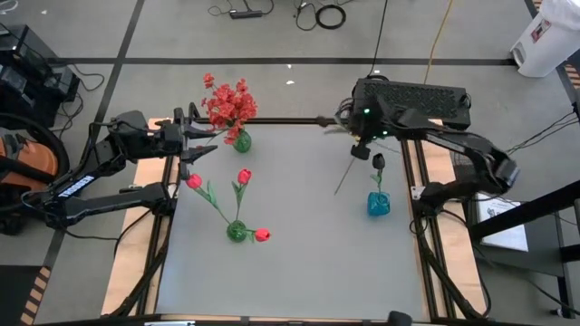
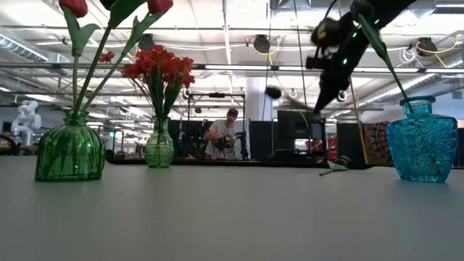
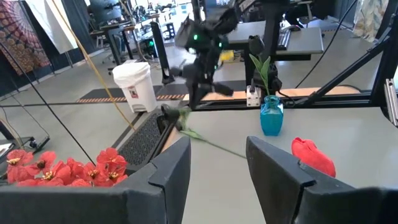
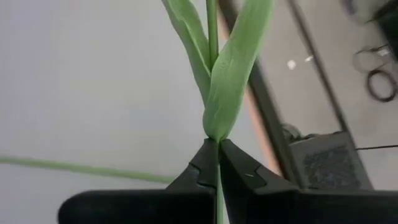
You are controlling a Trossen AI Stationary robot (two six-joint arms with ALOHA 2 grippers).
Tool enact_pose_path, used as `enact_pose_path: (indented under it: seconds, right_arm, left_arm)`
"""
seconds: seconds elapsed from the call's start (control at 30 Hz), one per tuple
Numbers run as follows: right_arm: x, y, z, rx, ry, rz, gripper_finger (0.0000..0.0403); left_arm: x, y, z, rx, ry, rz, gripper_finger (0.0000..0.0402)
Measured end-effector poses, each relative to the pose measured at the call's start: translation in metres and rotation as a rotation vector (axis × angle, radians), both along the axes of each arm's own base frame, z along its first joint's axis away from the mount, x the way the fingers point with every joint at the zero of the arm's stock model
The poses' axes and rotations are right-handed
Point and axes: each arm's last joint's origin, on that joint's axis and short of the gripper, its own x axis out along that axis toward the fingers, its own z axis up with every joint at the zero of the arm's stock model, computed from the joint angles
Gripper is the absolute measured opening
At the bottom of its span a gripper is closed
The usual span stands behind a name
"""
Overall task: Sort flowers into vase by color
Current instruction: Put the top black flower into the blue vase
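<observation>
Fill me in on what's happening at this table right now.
The right pincer is shut on a green flower stem, lifted above the table near the blue vase, which already holds one dark flower. The left pincer hangs open near the small green vase of red sprays. The other green vase holds three red tulips. Another loose stem lies on the table.

red sprays (image 1: 227,103) and tulips (image 1: 243,177) in green vases (one black bloom (image 1: 378,161) in blue)
</observation>
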Motion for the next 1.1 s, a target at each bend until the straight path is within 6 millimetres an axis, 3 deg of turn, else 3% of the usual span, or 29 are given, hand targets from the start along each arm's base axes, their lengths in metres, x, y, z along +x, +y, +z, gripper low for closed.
enact_pose_path:
  seconds: [0.27, 0.53, 0.77, 1.1]
  right_arm:
    - [-0.041, 0.019, 0.053, -0.133, -0.206, -0.092, 0.0000]
    - [-0.082, 0.054, 0.094, -0.250, -0.411, -0.147, 0.0000]
    - [-0.116, 0.086, 0.116, -0.320, -0.583, -0.176, 0.0000]
    - [-0.162, 0.128, 0.132, -0.418, -0.796, -0.250, 0.0000]
  left_arm:
    - [0.000, 0.000, 0.000, 0.000, 0.000, 0.000, 0.0164]
    - [0.000, 0.000, 0.000, 0.000, 0.000, 0.000, 0.0164]
    - [0.000, 0.000, 0.000, 0.000, 0.000, 0.000, 0.0164]
    - [0.000, 0.000, 0.000, 0.000, 0.000, 0.000, 0.0164]
